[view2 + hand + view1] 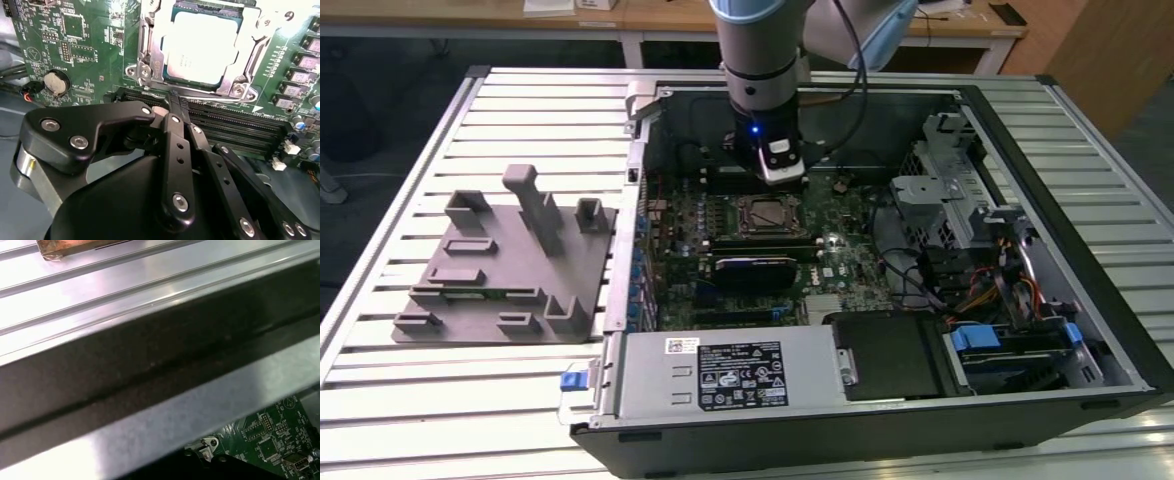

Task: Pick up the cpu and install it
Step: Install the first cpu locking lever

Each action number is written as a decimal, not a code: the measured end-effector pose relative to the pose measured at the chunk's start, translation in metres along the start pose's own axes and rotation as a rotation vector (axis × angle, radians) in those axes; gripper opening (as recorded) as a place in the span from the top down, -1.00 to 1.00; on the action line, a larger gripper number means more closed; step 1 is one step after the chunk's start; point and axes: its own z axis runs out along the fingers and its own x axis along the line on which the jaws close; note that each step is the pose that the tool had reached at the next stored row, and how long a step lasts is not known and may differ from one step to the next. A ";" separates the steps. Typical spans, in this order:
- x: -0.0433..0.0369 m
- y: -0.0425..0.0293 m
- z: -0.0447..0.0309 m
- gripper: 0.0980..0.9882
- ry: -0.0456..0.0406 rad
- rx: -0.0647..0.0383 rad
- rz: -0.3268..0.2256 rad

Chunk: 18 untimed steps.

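Your gripper (172,107) hangs inside the open computer case (1067,120), low over the motherboard (841,235) and just on the far side of the socket (766,215) as the exterior view shows it. In the second wrist view its black fingers (175,150) look drawn together with nothing between them, though the tips themselves are partly hidden by the linkage, so treat that as likely rather than certain.

The cpu (202,47) is already lying flat in the socket, silver top up, inside the metal retention frame (150,55). From the gripper it sits just beyond the fingertips, across the dark memory slots (235,125), near but not touching. The chip is square, so no long axis matters here; its edges run in line with the frame.

The grey fixture block (507,265) sits on the slatted worktop (400,400) at the exterior view's left, well apart from the arm.
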 end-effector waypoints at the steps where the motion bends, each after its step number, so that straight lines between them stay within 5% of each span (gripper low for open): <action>1: 0.0001 -0.0001 0.0004 0.98 -0.0020 0.000 0.001; 10: 0.0015 -0.0010 0.0046 0.98 -0.0177 -0.003 0.007; 18: 0.0021 -0.0013 0.0027 0.98 -0.0204 -0.002 0.008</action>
